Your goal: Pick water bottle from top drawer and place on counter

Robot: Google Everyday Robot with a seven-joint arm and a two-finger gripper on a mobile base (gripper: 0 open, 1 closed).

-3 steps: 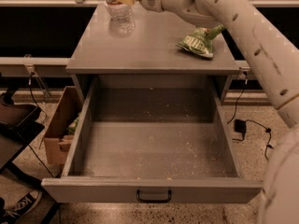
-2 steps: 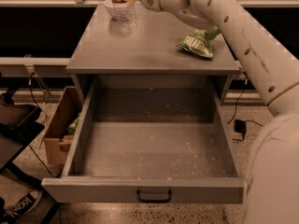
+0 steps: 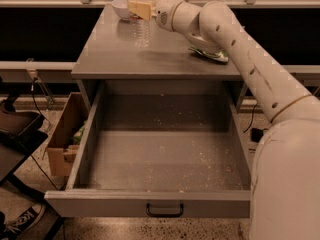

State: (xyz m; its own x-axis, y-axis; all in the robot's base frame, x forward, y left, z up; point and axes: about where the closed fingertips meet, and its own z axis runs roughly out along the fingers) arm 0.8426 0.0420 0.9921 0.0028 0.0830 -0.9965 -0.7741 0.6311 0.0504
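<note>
The water bottle is upright over the back left of the counter, with its base on or just above the surface. My gripper reaches in from the right and is shut on the bottle's upper part, around the label. The top drawer is pulled fully open below the counter. Only crumbs lie on its floor, and its dark bar handle is at the front.
A white bowl stands just behind and left of the bottle. A green bag lies on the counter's right side, partly under my arm. A cardboard box stands on the floor left of the drawer. A shoe is at bottom left.
My gripper has moved down and a little to the right with the bottle, bringing its base lower toward the counter. The white bowl now shows beside the bottle.
</note>
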